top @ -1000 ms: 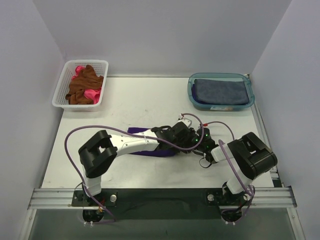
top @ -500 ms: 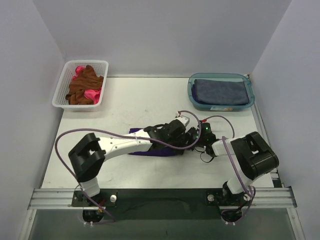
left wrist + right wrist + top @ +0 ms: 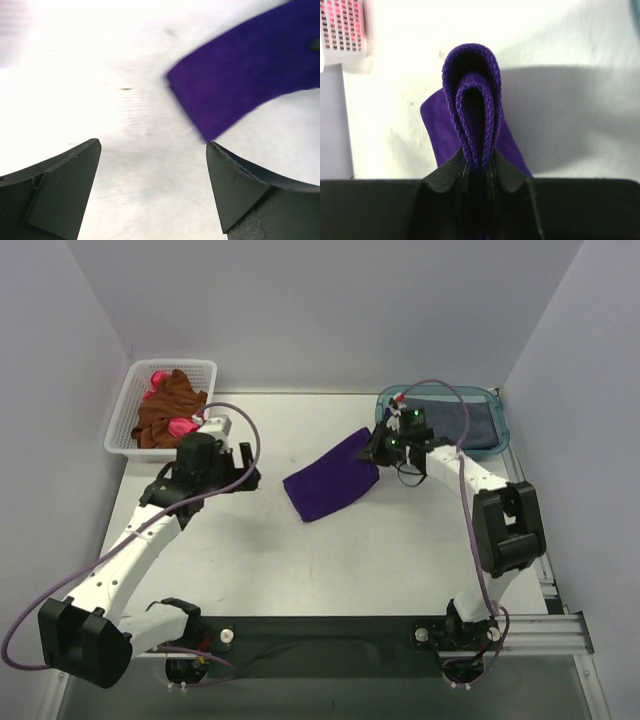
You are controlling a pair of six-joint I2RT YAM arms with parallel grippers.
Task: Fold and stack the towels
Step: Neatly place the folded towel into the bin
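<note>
My right gripper [image 3: 380, 447] [image 3: 476, 162] is shut on one end of the folded purple towel [image 3: 330, 480] [image 3: 470, 100]. It holds that end raised just left of the teal tub [image 3: 488, 392], and the rest of the cloth slopes down to the table. A folded blue-grey towel [image 3: 470, 425] lies in the tub. My left gripper [image 3: 243, 468] [image 3: 152, 145] hangs open and empty over bare table left of the purple towel [image 3: 245, 75]. Rust-brown towel [image 3: 168, 405] and pink towel [image 3: 182, 427] lie bunched in the white basket [image 3: 180, 365].
The white lattice basket [image 3: 342, 30] stands at the back left and the tub at the back right. White walls close off the left, back and right sides of the table. The arm bases and a metal rail [image 3: 320, 632] run along the near edge.
The left gripper opened, let go of the purple towel and swung back to the left. The right gripper shut on the towel and carried it up and back toward the tub.
</note>
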